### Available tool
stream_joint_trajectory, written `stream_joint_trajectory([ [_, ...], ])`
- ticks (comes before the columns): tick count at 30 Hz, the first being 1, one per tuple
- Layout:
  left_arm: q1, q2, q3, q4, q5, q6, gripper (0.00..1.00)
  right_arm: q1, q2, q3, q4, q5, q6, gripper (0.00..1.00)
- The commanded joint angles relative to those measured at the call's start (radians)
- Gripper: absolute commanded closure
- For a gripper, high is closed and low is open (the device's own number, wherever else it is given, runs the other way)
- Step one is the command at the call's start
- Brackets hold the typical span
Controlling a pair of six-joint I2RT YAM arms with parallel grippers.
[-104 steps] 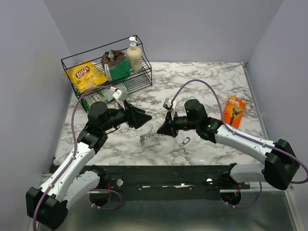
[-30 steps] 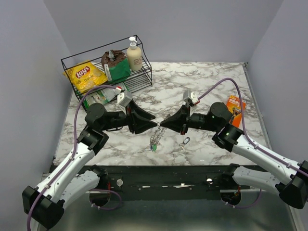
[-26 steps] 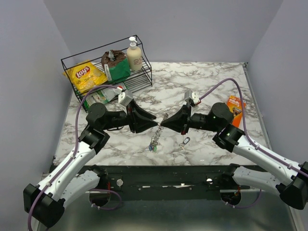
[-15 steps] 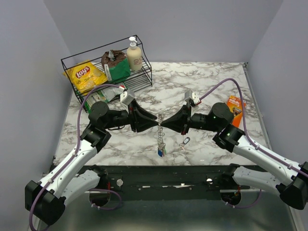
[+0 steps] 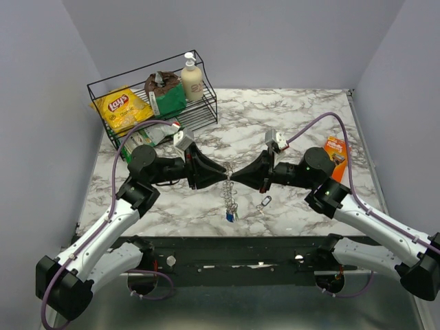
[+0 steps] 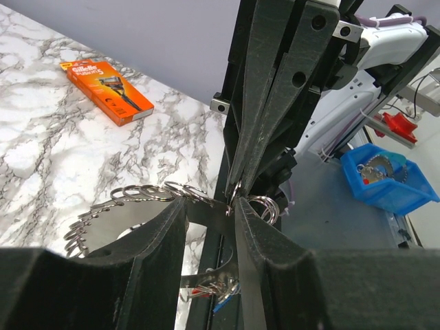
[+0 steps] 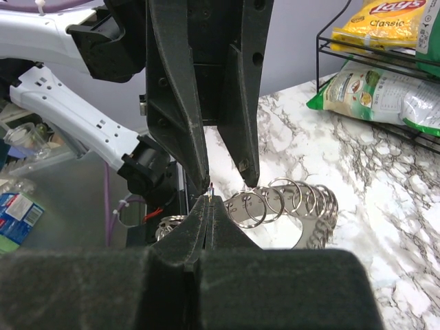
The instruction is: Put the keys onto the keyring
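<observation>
The keyring (image 5: 229, 190) hangs above the table between the two gripper tips, a silvery band with small rings along its rim (image 6: 148, 193) (image 7: 289, 203). The keys (image 5: 230, 216) dangle in a bunch at its lower end; blue and red heads show low in the left wrist view (image 6: 221, 293). My right gripper (image 5: 235, 177) (image 7: 210, 203) is shut, pinching the keyring's rim at its very tip (image 6: 237, 185). My left gripper (image 5: 225, 174) (image 6: 208, 210) faces it tip to tip, jaws apart, with the keyring's band crossing the gap. One of its fingertips (image 7: 205, 180) is in line with the right tip, the other off to one side.
A small silvery loose piece (image 5: 264, 203) lies on the marble just right of the hanging keys. An orange razor pack (image 5: 335, 157) (image 6: 110, 93) lies at the right. A wire basket (image 5: 89, 86) with a chips bag (image 5: 122, 106) and a bottle stands back left.
The left gripper has moved in towards the right tip and its jaws have narrowed. The keyring has swung from a slant at the left to hang straight down. The right gripper stays shut.
</observation>
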Motion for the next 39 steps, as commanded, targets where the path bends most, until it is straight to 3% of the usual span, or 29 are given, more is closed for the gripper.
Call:
stream_joint_trajectory([
  [1, -0.013, 0.005, -0.013, 0.026, 0.034, -0.006, 0.58, 0.005, -0.027, -0.006, 0.053, 0.016, 0.001, 0.99],
  [14, -0.042, 0.015, -0.006, 0.011, 0.038, 0.006, 0.63, 0.006, -0.030, -0.011, 0.061, 0.023, 0.005, 0.99],
  [17, -0.042, 0.007, -0.003, -0.005, 0.037, 0.019, 0.68, 0.006, -0.031, -0.013, 0.061, 0.026, 0.005, 0.99],
  [24, -0.045, 0.001, 0.002, 0.006, 0.038, 0.013, 1.00, 0.006, -0.038, -0.014, 0.060, 0.026, 0.007, 0.99],
  [39, -0.051, -0.030, -0.001, 0.000, 0.011, 0.022, 1.00, 0.006, -0.036, -0.009, 0.047, 0.028, 0.010, 0.97],
])
